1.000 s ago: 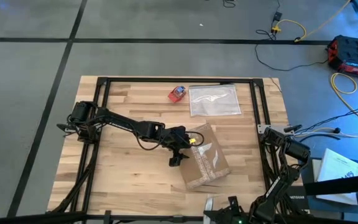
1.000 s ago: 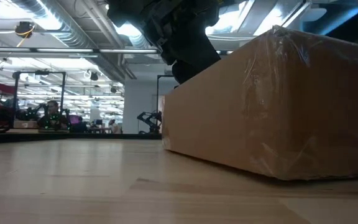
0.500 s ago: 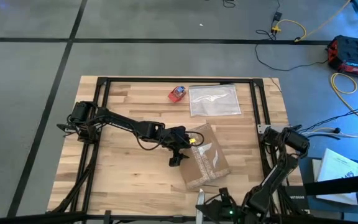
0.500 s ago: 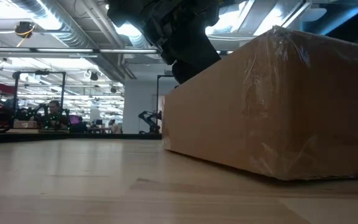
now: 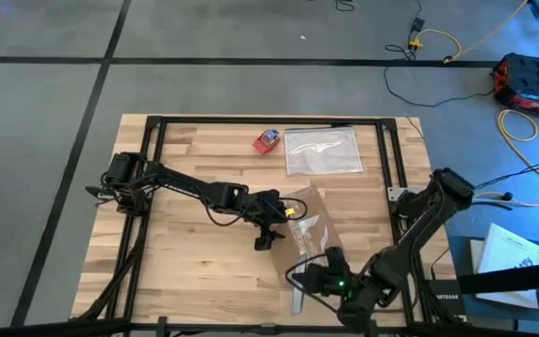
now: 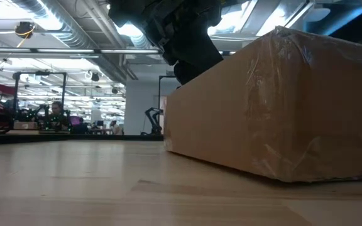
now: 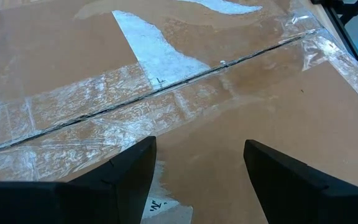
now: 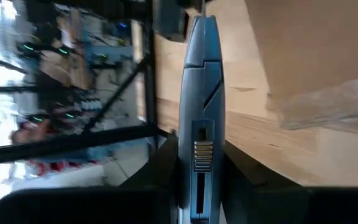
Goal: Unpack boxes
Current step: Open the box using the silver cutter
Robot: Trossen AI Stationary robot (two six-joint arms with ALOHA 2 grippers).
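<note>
Centrally, a wooden desk [image 5: 185,253] with a black frame is seen from above, and on its right half, toward the near edge, the shallow brown cardboard box [image 5: 309,234] is laid flat and turned at an angle. Shiny clear tape strips [image 7: 92,109] are stretched across its closed flaps along the seam, as shown in the left wrist view. In the low view the box [image 6: 275,107] is seen resting on the desk, its side wrapped in glossy film.

The left arm is extended from the left side of the desk to the box's left edge, where the left gripper [image 5: 271,223] is held just over the box top; its jaws are spread, and nothing is pinched between them. In the left wrist view the two dark fingers [image 7: 135,168] are parted above the taped cardboard.

The right arm is bent down at the near right corner, and the right gripper [image 5: 309,281] is placed just beside the box's near edge. Its jaws are pressed onto a slim grey-blue utility knife [image 8: 201,124].

At the far edge of the desk a clear, silvery plastic bag [image 5: 323,151] is laid flat, and just to its left a small red-and-blue object [image 5: 267,140] is set.
</note>
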